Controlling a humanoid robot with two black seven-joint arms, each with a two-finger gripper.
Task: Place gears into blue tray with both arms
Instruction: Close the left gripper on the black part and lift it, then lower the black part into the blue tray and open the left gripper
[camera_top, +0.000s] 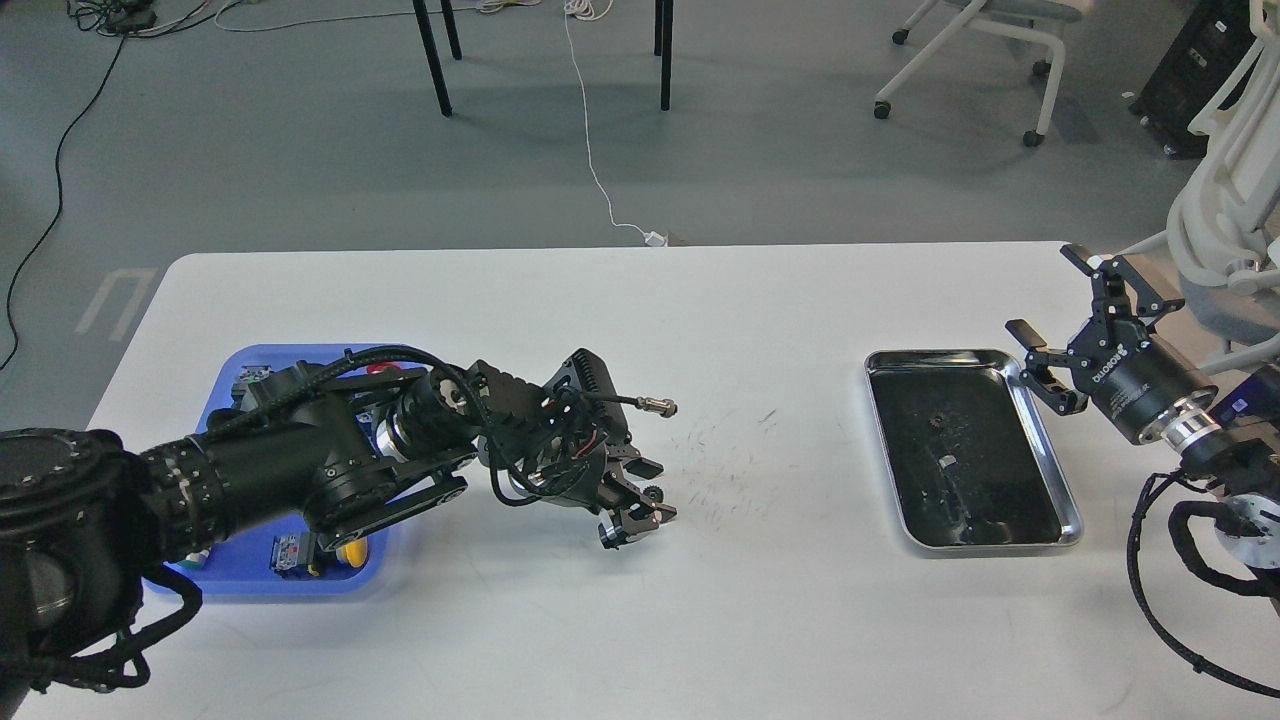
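On the white surface (620, 620), the blue tray (250, 580) sits at the left, mostly covered by the left arm (250, 465) reaching across it. Small coloured parts show at the tray's edges; what they are is hard to tell. Past the tray's right edge, the left end effector (640, 505) is low over the surface with its fingers close together, and 1 small black gear (653, 493) shows between them, apparently pinched. A cable with a metal plug (655, 405) sticks out above the wrist.

At the right, a silver metal tray (1050, 470) with a dark inside lies well apart from the blue one. A small pale scrap (948, 462) lies inside it. The right end effector (1060, 325) hangs just beside the metal tray's upper right corner, fingers spread wide and holding nothing, the right arm (1160, 395) coming in from the right edge.
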